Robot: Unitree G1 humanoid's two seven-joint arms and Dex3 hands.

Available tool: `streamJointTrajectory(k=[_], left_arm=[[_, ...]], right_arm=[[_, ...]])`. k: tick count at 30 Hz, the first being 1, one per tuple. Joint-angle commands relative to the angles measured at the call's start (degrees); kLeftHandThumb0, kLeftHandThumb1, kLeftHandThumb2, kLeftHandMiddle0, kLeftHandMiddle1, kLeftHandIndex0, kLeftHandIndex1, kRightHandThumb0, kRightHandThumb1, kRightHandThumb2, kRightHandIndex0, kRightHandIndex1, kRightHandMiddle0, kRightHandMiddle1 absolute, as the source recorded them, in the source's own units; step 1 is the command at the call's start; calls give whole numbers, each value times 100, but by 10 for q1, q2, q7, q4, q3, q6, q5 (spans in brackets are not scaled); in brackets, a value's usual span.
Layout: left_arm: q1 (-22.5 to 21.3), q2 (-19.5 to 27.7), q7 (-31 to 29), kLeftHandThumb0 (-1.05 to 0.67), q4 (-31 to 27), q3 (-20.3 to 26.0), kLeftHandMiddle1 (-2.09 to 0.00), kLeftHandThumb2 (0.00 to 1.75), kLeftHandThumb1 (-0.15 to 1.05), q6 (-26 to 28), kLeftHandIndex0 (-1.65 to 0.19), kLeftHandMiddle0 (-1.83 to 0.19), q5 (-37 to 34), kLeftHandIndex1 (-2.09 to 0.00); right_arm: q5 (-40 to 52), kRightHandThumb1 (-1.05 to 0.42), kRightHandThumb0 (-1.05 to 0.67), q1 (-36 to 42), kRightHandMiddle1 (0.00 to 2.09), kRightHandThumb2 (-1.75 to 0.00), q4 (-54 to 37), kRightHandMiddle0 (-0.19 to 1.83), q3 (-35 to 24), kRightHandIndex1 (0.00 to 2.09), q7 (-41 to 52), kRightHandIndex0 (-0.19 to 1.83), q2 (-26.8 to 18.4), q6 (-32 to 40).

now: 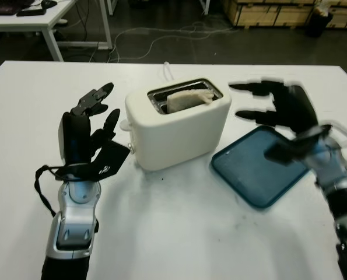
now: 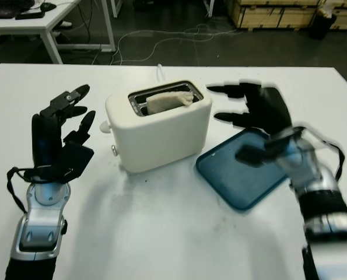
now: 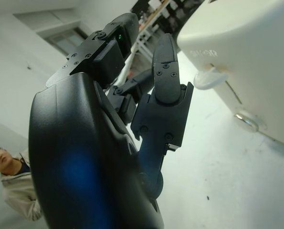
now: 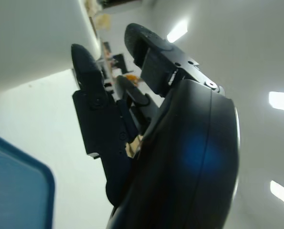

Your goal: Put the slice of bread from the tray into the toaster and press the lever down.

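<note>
Bread, a pale slice, stands in the slot of the cream plastic toaster at the middle of the white desk, its top edge above the rim. The small white lever on the toaster's left end is up. The black left hand, open, is just beside that end, not touching. The black right hand, open and holding nothing, hovers over the blue square plastic tray, near the desk's right edge.
</note>
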Motion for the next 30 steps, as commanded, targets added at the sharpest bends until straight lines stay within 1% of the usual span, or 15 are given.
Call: streamJointTrajectory(k=[1, 2, 4, 6, 8, 10, 12, 13, 16, 19, 20, 22, 25, 27, 30], left_arm=[[-2, 9, -9, -27, -2, -1, -74, 27, 92, -1, -74, -56, 5, -2], [-2, 12, -14, -27, -6, 0, -74, 27, 92, 2, -74, -55, 5, -2], [-1, 23, -23, -28, -15, 3, -74, 26, 92, 8, -74, -55, 12, -2], [0, 35, -31, -28, -22, 8, -72, 22, 92, 8, -76, -57, 17, -2], [0, 51, -36, -24, -24, 14, -71, 17, 92, -2, -78, -59, 19, -3], [1, 78, -45, -19, -22, 22, -70, 8, 90, -23, -82, -64, 20, -5], [2, 101, -56, -15, -18, 32, -71, 4, 86, -45, -86, -68, 11, -7], [1, 114, -62, -10, -14, 38, -71, 2, 82, -61, -89, -71, 5, -8], [-1, 163, -89, 4, 4, 57, -75, 1, 73, -114, -98, -82, -15, -12], [-5, 201, -118, 16, 13, 75, -76, 0, 70, -148, -108, -92, -34, -16], [-7, 211, -127, 17, 16, 78, -74, 0, 70, -157, -111, -95, -38, -16], [-14, 232, -143, 15, 28, 82, -72, 0, 68, -177, -116, -99, -41, -17], [-26, 267, -159, 9, 48, 78, -68, 0, 64, -210, -120, -103, -27, -16], [-37, 291, -165, 5, 68, 73, -63, 0, 59, -244, -124, -110, -16, -14], [-54, 310, -168, 1, 95, 65, -58, 0, 55, -284, -129, -117, -6, -12]], right_arm=[[0, -86, -22, 35, 2, 0, -28, 84, -19, 6, -31, 83, 16, -18], [9, -87, -21, 49, 2, 0, -37, 85, -24, 6, -31, 83, 23, -17], [56, -87, -19, 76, 2, 0, -57, 85, -34, 5, -11, 84, 44, -6], [92, -86, -15, 95, 2, 0, -71, 87, -44, 7, 3, 90, 60, -3], [99, -86, -13, 112, 3, 0, -87, 89, -56, 8, 2, 94, 72, 0], [100, -88, -15, 130, 2, -1, -106, 89, -69, 8, -1, 96, 83, 13], [98, -88, -16, 141, 2, -1, -123, 89, -79, 6, -2, 96, 92, 27], [98, -89, -17, 144, 2, -1, -128, 90, -83, 6, -1, 97, 96, 33], [98, -89, -18, 144, 2, 0, -138, 91, -92, 5, 5, 98, 101, 48], [95, -89, -18, 141, 2, 0, -136, 91, -98, 4, 5, 99, 101, 44], [96, -89, -18, 139, 2, 0, -135, 91, -99, 4, 6, 99, 102, 42], [97, -88, -18, 135, 2, 0, -135, 92, -102, 3, 5, 99, 105, 45], [90, -87, -19, 131, 2, 0, -135, 93, -106, 2, 2, 99, 105, 48], [87, -87, -20, 129, 2, 0, -133, 94, -107, 2, 3, 99, 105, 49], [84, -86, -20, 126, 1, 0, -134, 95, -107, 1, 2, 99, 107, 53]])
